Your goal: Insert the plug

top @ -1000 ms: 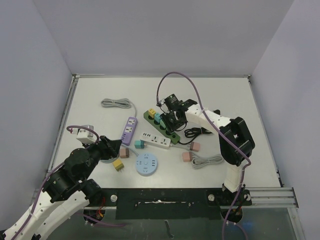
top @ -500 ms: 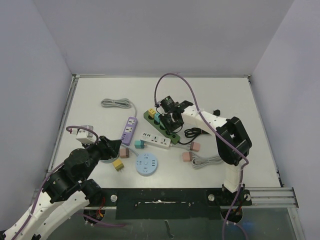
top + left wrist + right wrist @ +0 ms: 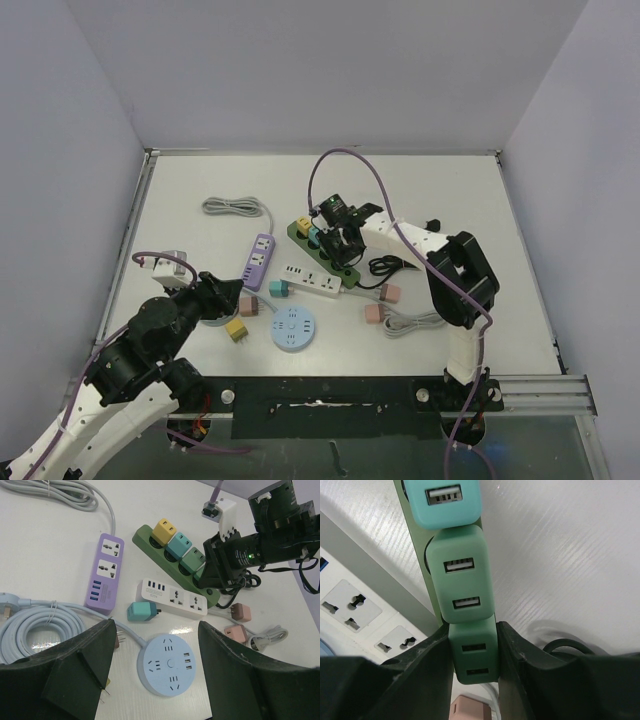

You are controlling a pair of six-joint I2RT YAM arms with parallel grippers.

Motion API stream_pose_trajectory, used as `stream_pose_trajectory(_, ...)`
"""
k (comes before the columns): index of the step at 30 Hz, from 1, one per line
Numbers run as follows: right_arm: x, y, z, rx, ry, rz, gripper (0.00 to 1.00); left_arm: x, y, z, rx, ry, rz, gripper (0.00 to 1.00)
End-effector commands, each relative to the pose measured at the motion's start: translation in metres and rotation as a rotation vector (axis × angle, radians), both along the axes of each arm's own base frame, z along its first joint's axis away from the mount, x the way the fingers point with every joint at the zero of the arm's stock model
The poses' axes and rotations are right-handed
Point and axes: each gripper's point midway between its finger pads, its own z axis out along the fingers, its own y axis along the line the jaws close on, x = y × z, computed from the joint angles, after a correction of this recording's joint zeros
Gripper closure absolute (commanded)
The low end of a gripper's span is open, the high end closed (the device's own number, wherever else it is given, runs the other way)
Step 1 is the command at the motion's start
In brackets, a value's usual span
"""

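A dark green power strip [image 3: 318, 247] lies mid-table with a yellow, a teal and a green plug in it. In the right wrist view the strip [image 3: 416, 525] carries the teal plug [image 3: 445, 500] and a light green plug [image 3: 461, 582]. My right gripper [image 3: 474, 655] is shut on a second light green plug [image 3: 474, 652], held right against the seated one, over the strip. Whether its pins are in I cannot tell. My left gripper [image 3: 155, 675] is open and empty to the left of the round blue socket [image 3: 167, 665].
A white strip [image 3: 310, 282] and a purple strip [image 3: 260, 262] lie left of the green one. Loose teal [image 3: 279, 289], yellow [image 3: 237, 329] and pink [image 3: 390, 293] plugs lie around the round blue socket [image 3: 293, 328]. A black cable [image 3: 395, 265] and a grey cable [image 3: 232, 207] lie nearby.
My right gripper has come down a little over the green strip with the plug in it. The left arm has not moved.
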Motion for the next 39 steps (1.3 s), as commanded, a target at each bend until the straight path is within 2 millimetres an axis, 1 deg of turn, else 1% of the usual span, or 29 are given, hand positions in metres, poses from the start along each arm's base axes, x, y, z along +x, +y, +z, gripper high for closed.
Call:
stream_pose_trajectory(1, -0.058, -0.026, -0.115, -0.147, 0.255, -0.051, 1.00, 0.002, -0.003, 0.016, -0.033, -0.042, -0.003, 0.35)
stream_pose_trajectory(4, -0.038, -0.012, -0.073, -0.081, 0.168, -0.068, 0.99, 0.003, -0.003, 0.015, -0.028, -0.037, -0.003, 0.35)
stream_pose_trajectory(5, -0.032, -0.008, -0.057, -0.055, 0.135, -0.076, 0.94, 0.003, -0.004, 0.015, -0.025, -0.035, -0.003, 0.35)
stream_pose_trajectory(9, -0.010, 0.003, 0.006, 0.051, -0.010, -0.111, 0.64, 0.005, -0.005, 0.012, -0.013, -0.022, -0.007, 0.35)
stream_pose_trajectory(10, -0.006, 0.004, 0.020, 0.077, -0.047, -0.122, 0.58, 0.005, -0.006, 0.011, -0.010, -0.020, -0.009, 0.35)
stream_pose_trajectory(12, 0.000, 0.004, 0.047, 0.131, -0.115, -0.152, 0.51, 0.006, -0.008, 0.009, -0.003, -0.011, -0.013, 0.34)
stream_pose_trajectory(14, 0.004, -0.002, 0.067, 0.170, -0.179, -0.213, 0.48, 0.006, -0.009, 0.007, 0.005, -0.002, -0.018, 0.34)
stream_pose_trajectory(16, 0.002, -0.011, 0.083, 0.206, -0.239, -0.275, 0.45, 0.007, -0.011, 0.004, 0.012, 0.014, -0.021, 0.34)
stream_pose_trajectory(19, -0.011, -0.024, 0.085, 0.252, -0.270, -0.353, 0.42, 0.009, -0.014, -0.001, 0.007, 0.039, -0.014, 0.34)
stream_pose_trajectory(20, -0.018, -0.032, 0.079, 0.255, -0.268, -0.382, 0.41, 0.010, -0.015, -0.002, 0.005, 0.046, -0.014, 0.34)
stream_pose_trajectory(22, -0.027, -0.044, 0.075, 0.259, -0.280, -0.447, 0.40, 0.011, -0.020, -0.005, 0.001, 0.058, -0.023, 0.34)
stream_pose_trajectory(25, -0.037, -0.069, 0.065, 0.221, -0.292, -0.566, 0.39, 0.014, -0.029, -0.009, -0.004, 0.070, -0.044, 0.34)
stream_pose_trajectory(27, -0.043, -0.083, 0.056, 0.191, -0.289, -0.614, 0.39, 0.017, -0.035, -0.010, -0.006, 0.076, -0.057, 0.34)
stream_pose_trajectory(34, -0.064, -0.103, 0.026, 0.141, -0.244, -0.696, 0.35, 0.025, -0.054, -0.020, -0.011, 0.110, -0.096, 0.34)
stream_pose_trajectory(39, -0.064, -0.109, 0.014, 0.130, -0.235, -0.733, 0.32, 0.029, -0.063, -0.024, -0.017, 0.124, -0.111, 0.34)
